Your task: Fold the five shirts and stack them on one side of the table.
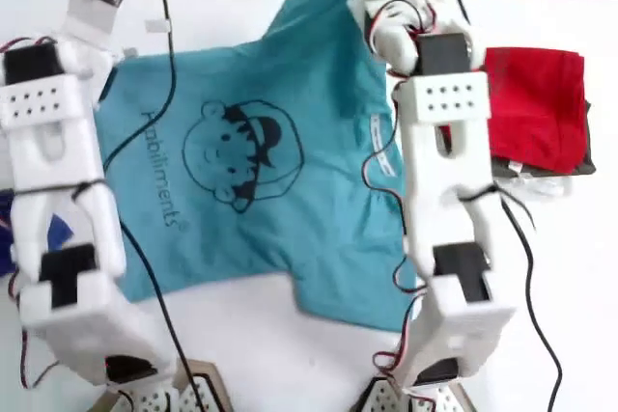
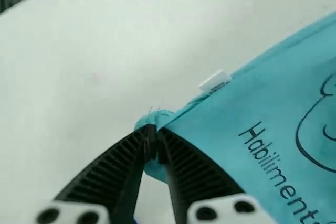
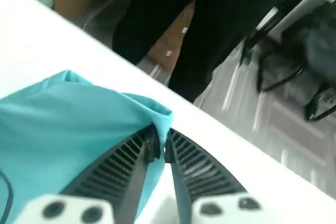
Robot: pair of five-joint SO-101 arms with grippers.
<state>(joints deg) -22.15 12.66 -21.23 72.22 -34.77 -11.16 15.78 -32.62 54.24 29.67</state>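
**Teal shirt pinched at two places, ready to fold**

In the high view we count one teal shirt (image 1: 241,171) spread at the centre of the tabletop (image 1: 290,354). At the right, one folded red shirt (image 1: 536,103) lies on one grey shirt (image 1: 579,169). In the left wrist view the left hand (image 2: 152,140) is closed tight on a corner of the teal shirt. In the right wrist view the right hand (image 3: 160,148) is closed on its edge. We think both should lift level and together, so that the fold has no wrinkles.
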